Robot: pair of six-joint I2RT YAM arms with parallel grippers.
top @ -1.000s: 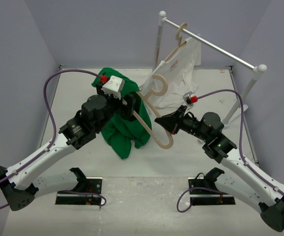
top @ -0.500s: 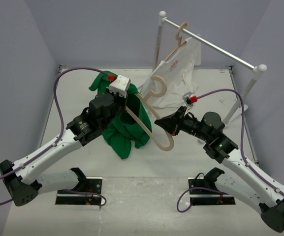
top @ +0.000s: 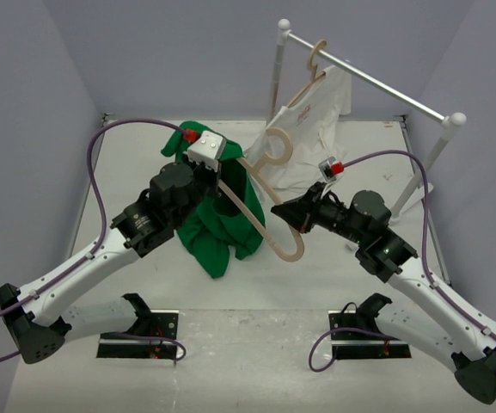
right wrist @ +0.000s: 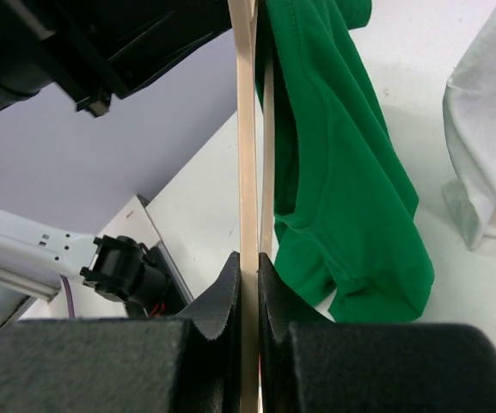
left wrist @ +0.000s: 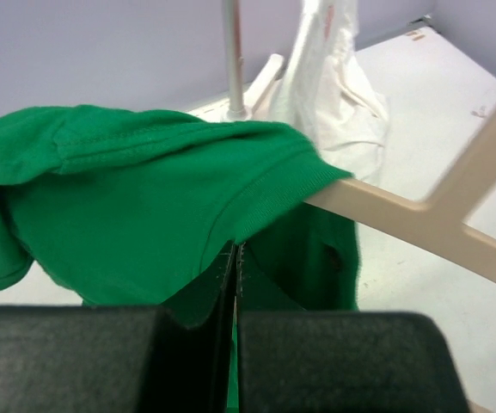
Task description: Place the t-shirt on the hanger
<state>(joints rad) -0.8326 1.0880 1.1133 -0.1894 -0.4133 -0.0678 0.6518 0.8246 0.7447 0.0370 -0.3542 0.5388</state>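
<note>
The left tool [left wrist: 235, 262] is clenched on a fold of the t-shirt [top: 222, 225], which hangs above the middle of the bench with 1 shoulder over the hanger [top: 292, 249]; the right tool [right wrist: 249, 262] grips the hanger's other arm; a hard pull could twist the hanger in that narrow pinch, or slide the collar off.

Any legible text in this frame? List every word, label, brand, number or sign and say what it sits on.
White garment on the rack: small red print on the chest, too small to read.
Green t-shirt: no text visible.
Wooden hanger: no text visible.
Nothing else in the three views carries readable writing.
</note>
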